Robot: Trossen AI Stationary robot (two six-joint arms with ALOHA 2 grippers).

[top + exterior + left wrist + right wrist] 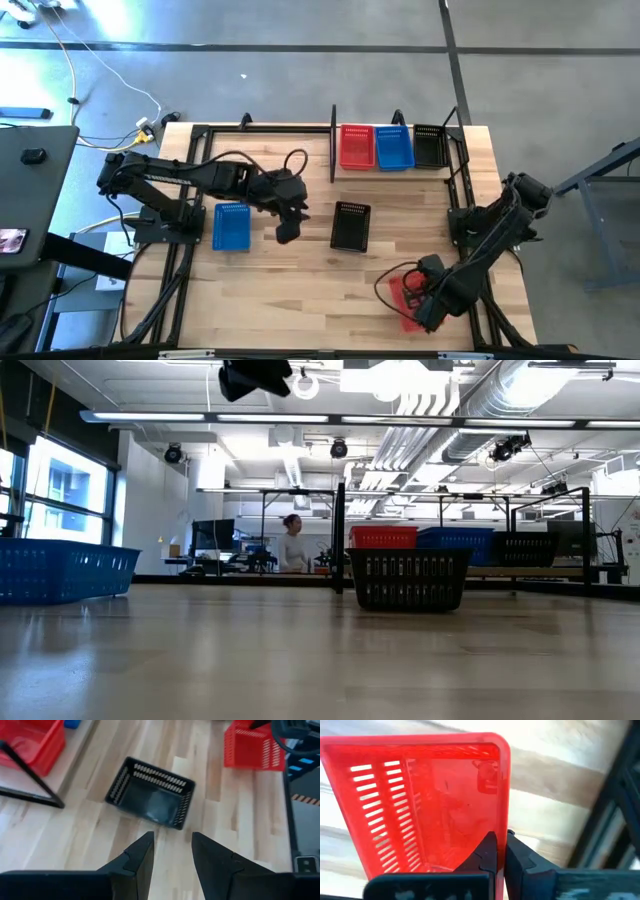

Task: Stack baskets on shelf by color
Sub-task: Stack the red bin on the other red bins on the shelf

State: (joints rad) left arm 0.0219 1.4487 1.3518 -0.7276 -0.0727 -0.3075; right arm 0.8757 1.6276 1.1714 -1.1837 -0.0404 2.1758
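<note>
A red basket [403, 292] sits near the table's near right corner with my right gripper [501, 836] shut on its wall; the left wrist view shows it too [252, 745]. A black basket [351, 226] stands on its bottom at mid-table, and a blue basket [231, 226] stands at the left. My left gripper [287, 232] hovers open between them, its fingers [145, 847] aimed at the black basket [152, 792]. On the shelf [333, 150] at the far edge stand a red [356, 146], a blue [394, 147] and a black basket [429, 145] in a row. My right gripper pinches one side wall of the red basket at its rim [505, 815], one finger [487, 852] inside the basket and the other [520, 857] outside. The fingers come from above, pointing down. Whether the basket is clear of the table I cannot tell.
Black arm-mount frames [185, 200] run along the table's left and right sides. The wood between the black basket and the shelf is bare. In the low view a person [292, 545] sits far behind the table.
</note>
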